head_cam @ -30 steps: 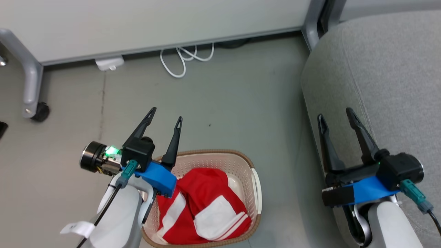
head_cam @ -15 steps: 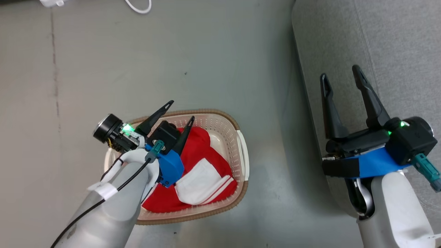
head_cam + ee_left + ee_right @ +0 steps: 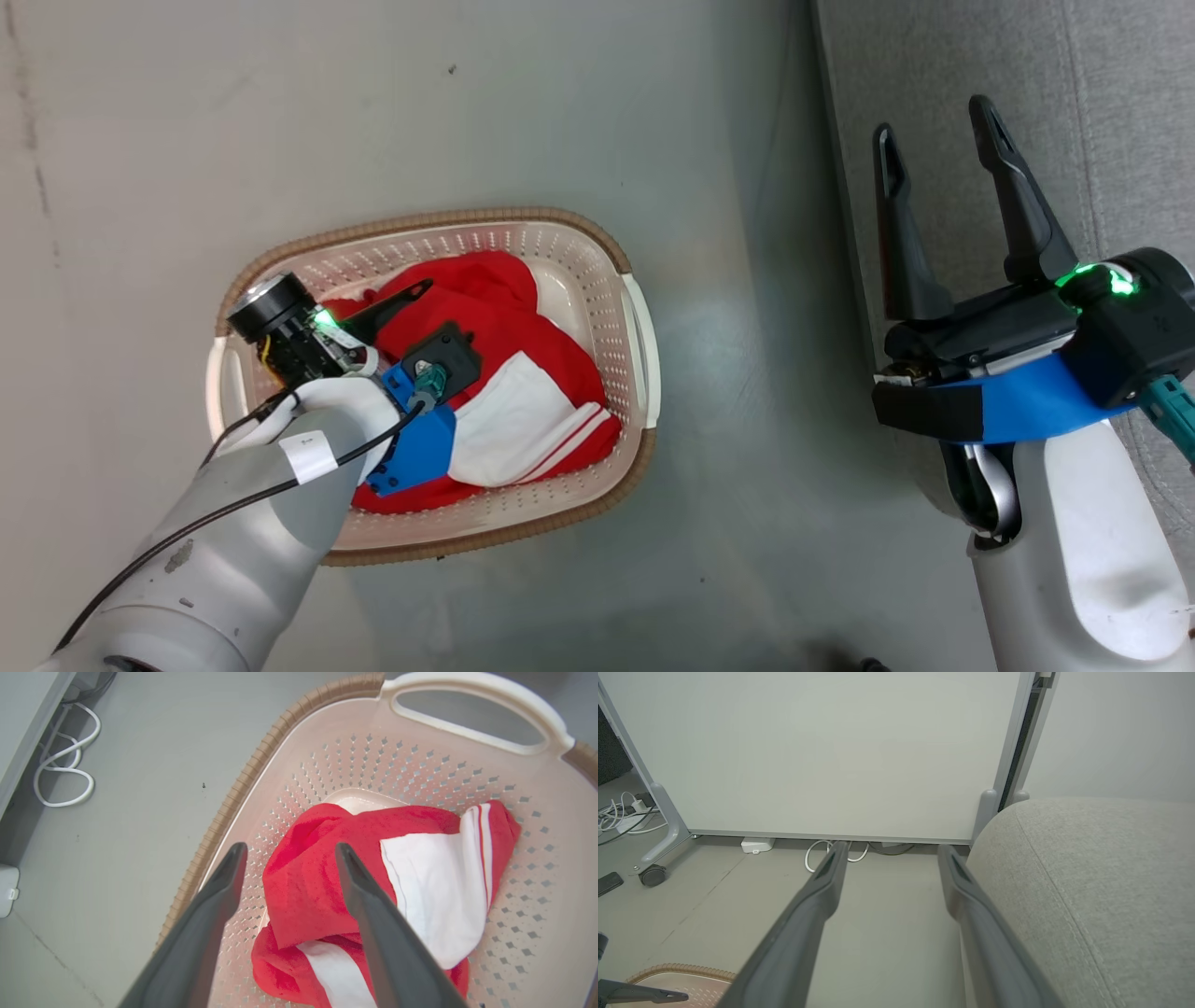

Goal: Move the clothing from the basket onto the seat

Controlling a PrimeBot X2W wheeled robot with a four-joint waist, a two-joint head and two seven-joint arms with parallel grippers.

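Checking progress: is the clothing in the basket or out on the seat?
In the basket: the red-and-white clothing lies bunched inside its perforated walls, below the rim.

**A:** What is on your floor [image 3: 467, 112]?

**B:** It is grey and smooth. Your basket [image 3: 523, 214] stands on it, and the red and white clothing [image 3: 485, 289] lies inside.

**A:** What is beside the basket?

**B:** The big grey seat [image 3: 1102, 75] stands on the floor too, near your right side. There is a strip of bare floor between them. Far off, by the white board [image 3: 831, 742], you can see a curly white cord [image 3: 65, 804], a little white box [image 3: 757, 844] and a small black wheel [image 3: 652, 876] under a grey leg [image 3: 668, 821].
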